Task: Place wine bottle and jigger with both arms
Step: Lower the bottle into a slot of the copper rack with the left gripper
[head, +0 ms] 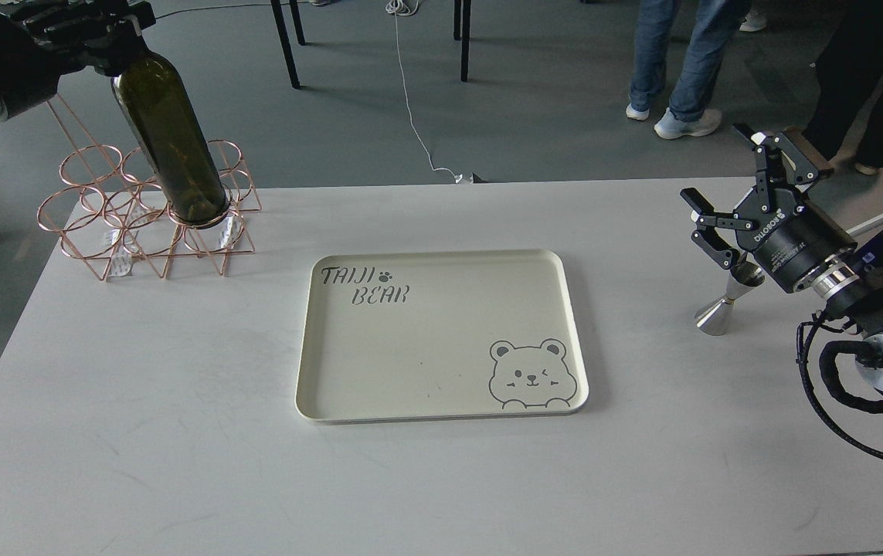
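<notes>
The dark olive-green wine bottle (171, 147) stands tilted with its base in a ring of a copper wire rack (113, 232) at the table's far left. My left gripper (93, 35) is shut around the bottle's neck, which it hides. The silver jigger (725, 303) stands on the white table (140, 432) at the right. My right gripper (723, 181) is open, with its fingers spread just above and behind the jigger and not touching it.
A cream tray (306, 347) with a bear drawing and "TAIJI BEAR" lettering lies in the middle of the table. People's legs (680, 62), chair legs and a white cable are on the floor behind the table.
</notes>
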### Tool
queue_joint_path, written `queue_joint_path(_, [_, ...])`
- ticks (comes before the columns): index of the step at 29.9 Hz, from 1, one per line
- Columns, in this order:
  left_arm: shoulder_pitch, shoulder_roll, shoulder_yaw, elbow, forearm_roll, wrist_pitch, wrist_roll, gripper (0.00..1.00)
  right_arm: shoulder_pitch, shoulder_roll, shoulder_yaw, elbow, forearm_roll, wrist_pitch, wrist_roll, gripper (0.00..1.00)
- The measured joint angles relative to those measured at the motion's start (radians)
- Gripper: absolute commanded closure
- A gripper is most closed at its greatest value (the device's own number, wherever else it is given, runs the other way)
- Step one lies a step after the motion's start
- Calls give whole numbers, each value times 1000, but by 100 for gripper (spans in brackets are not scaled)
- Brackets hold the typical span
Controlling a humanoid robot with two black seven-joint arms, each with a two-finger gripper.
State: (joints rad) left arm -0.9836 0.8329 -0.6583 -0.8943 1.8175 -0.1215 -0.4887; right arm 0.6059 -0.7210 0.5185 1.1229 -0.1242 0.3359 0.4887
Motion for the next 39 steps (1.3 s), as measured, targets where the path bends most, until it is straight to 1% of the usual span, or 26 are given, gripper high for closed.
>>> queue_joint_path(18, [29,-5,3,15,-3,7,0,82,-8,0,2,0,0,0,0,4])
queue_joint_path(26, [55,-11,2,17,-4,24,0,82,-12,1,2,0,0,0,0,4])
queue_joint_path(39, [58,-40,1,64,-5,25,0,82,-18,2,2,2,-1,0,0,4])
